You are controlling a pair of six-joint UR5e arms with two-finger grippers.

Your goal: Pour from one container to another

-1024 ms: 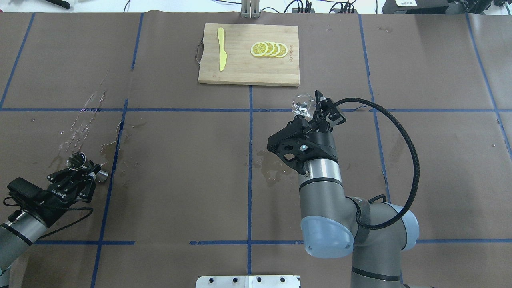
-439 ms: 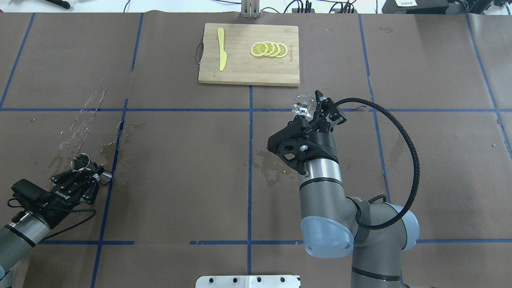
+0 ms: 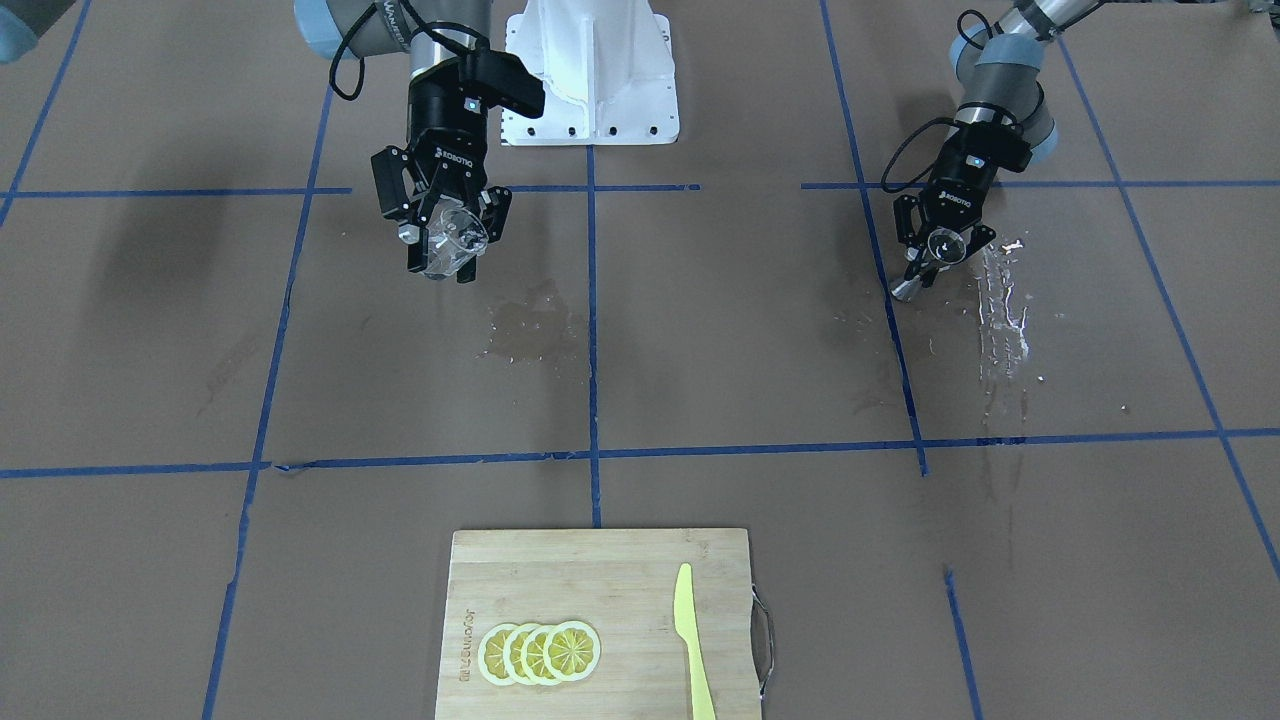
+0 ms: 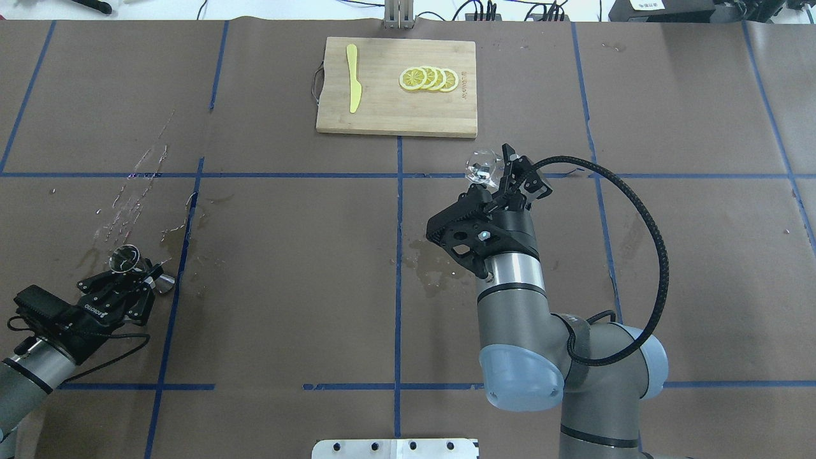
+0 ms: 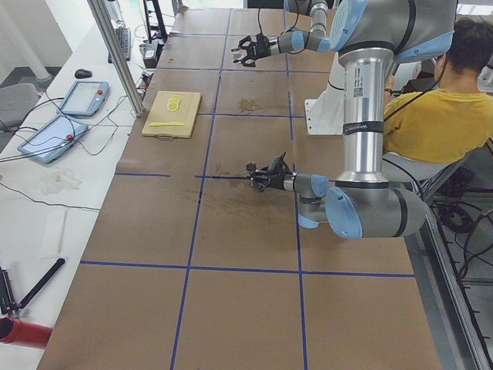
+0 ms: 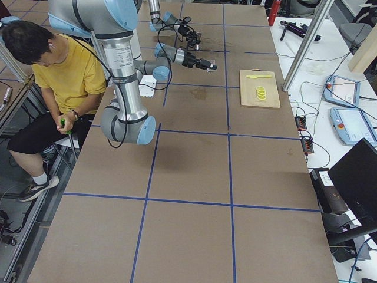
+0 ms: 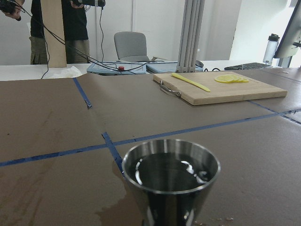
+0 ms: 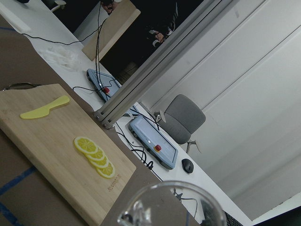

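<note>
The steel hourglass jigger [image 4: 123, 258] is upright at the table's near left, with my left gripper [image 4: 139, 275] shut on its waist. The left wrist view shows the jigger [image 7: 171, 174] holding liquid. Its lower end [image 3: 903, 290] is close above the wet paper; I cannot tell whether it touches. My right gripper [image 4: 496, 172] is shut on the small clear glass [image 4: 482, 166] and holds it above the table right of centre. In the front view the glass [image 3: 446, 237] sits between the right gripper's fingers [image 3: 412, 250]. Only the glass's rim [image 8: 171, 207] shows in the right wrist view.
A wooden cutting board [image 4: 382, 121] lies at the far centre with lemon slices [image 4: 428, 78] and a yellow knife [image 4: 352, 78]. Wet patches mark the paper at centre [image 4: 430, 268] and at the left [image 4: 131, 197]. A seated person [image 6: 62, 76] is beside the robot's base.
My left gripper, with the jigger, shifted slightly right and then back left. The right arm and the glass have not moved.
</note>
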